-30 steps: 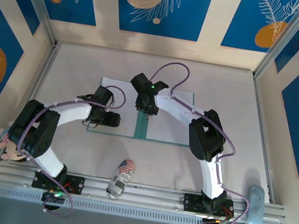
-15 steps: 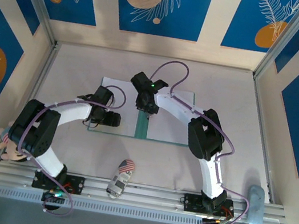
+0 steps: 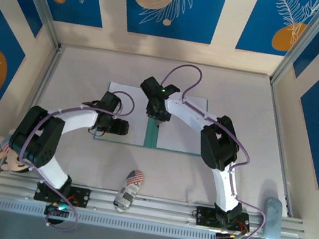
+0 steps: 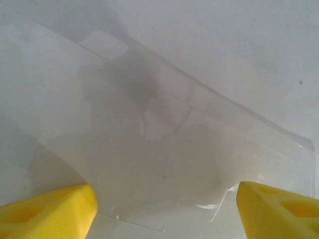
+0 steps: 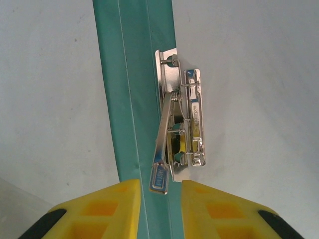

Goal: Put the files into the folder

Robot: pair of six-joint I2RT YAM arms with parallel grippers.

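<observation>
Two pale leaves of the open folder are seen lying flat, with the teal crease strip between them. The folder is placed about the middle of the desk [image 3: 81, 75], apart from all its edges. The left gripper [image 3: 119, 127] is held low at the near edge of the left leaf. In the left wrist view its yellow fingers [image 4: 47, 211] are spread wide apart, with a pale sheet lying beneath them and nothing gripped. The right gripper [image 3: 159, 119] is set over the crease. In the right wrist view its fingers are brought close together, and the blue-tipped lever [image 5: 159, 177] of a metal clip [image 5: 192, 114] is seen at the narrow gap. The lever is not pinched. A toy car [image 3: 128, 189] is parked at the desk's near edge.
</observation>
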